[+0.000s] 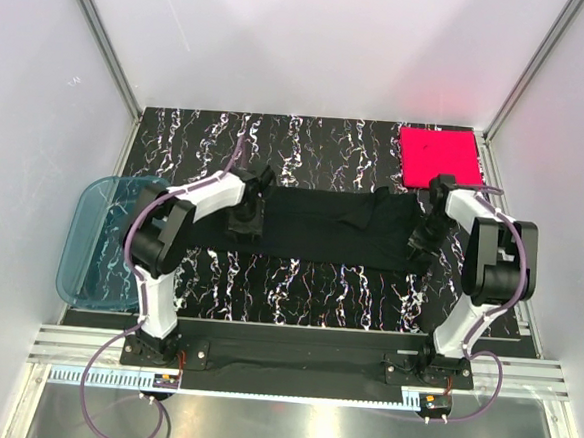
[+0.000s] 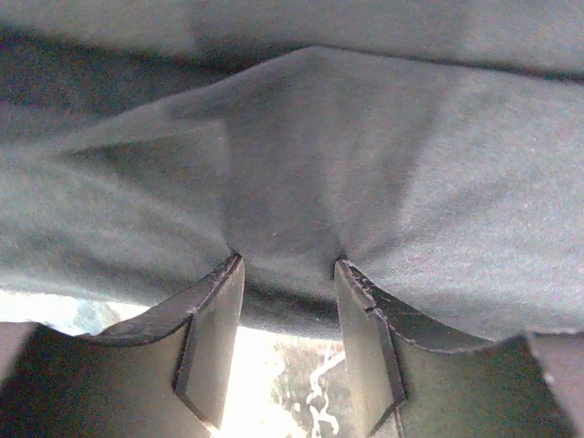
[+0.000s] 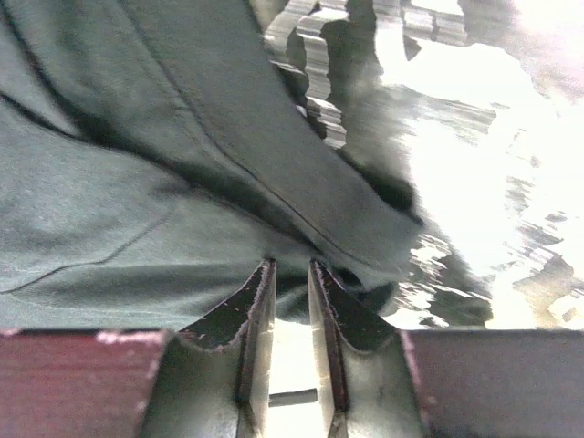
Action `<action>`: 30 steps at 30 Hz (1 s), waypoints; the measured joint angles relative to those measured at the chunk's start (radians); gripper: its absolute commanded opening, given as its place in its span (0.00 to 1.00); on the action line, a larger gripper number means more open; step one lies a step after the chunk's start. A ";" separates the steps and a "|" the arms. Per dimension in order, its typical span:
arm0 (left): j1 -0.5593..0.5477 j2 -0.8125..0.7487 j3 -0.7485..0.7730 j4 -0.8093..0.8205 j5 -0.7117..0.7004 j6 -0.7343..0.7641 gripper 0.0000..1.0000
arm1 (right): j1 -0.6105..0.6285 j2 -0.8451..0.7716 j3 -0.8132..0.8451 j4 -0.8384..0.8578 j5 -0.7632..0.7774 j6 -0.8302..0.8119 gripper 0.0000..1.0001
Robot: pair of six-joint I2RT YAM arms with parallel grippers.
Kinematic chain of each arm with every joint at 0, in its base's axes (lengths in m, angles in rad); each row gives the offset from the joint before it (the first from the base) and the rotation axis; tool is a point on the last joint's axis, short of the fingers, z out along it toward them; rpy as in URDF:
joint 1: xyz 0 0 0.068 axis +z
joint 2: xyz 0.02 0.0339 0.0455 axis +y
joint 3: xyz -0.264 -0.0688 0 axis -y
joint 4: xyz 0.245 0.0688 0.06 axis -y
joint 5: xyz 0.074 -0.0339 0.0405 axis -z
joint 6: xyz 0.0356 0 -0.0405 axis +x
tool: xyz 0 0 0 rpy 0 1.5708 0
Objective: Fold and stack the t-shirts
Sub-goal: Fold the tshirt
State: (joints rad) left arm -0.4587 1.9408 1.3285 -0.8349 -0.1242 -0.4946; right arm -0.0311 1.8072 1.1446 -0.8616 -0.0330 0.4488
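Observation:
The black t-shirt [image 1: 322,226] lies as a long band across the middle of the table. My left gripper [image 1: 244,221] is over its left part. In the left wrist view the shirt [image 2: 365,164] fills the frame, its hem runs between the fingertips, and the left gripper [image 2: 289,265] stands open with creases spreading from both tips. My right gripper [image 1: 421,240] is at the shirt's right end. There the jaws of the right gripper [image 3: 291,265] stand close together, part open at a fold of the shirt [image 3: 137,182]. The pink-red t-shirt [image 1: 437,157] lies as a neat square at the back right.
A translucent blue tub [image 1: 100,241] hangs over the table's left edge. White walls with metal posts close in the back and sides. The black marbled tabletop [image 1: 297,290] shows in front of the shirt and behind it.

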 measured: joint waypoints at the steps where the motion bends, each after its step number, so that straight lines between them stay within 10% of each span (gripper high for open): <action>1: -0.017 -0.010 -0.013 -0.006 0.000 0.001 0.53 | -0.006 -0.014 -0.005 -0.010 0.013 -0.005 0.29; 9: -0.078 -0.091 -0.054 -0.090 0.043 0.043 0.63 | -0.013 -0.155 0.056 -0.071 0.001 -0.063 0.46; 30: 0.152 -0.297 -0.064 -0.091 0.045 0.053 0.62 | -0.106 -0.045 -0.071 0.052 -0.193 -0.035 0.41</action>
State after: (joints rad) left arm -0.3069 1.6436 1.2644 -0.9257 -0.0788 -0.4412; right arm -0.1375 1.7622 1.0737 -0.8093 -0.2260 0.4133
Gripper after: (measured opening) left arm 0.624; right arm 0.395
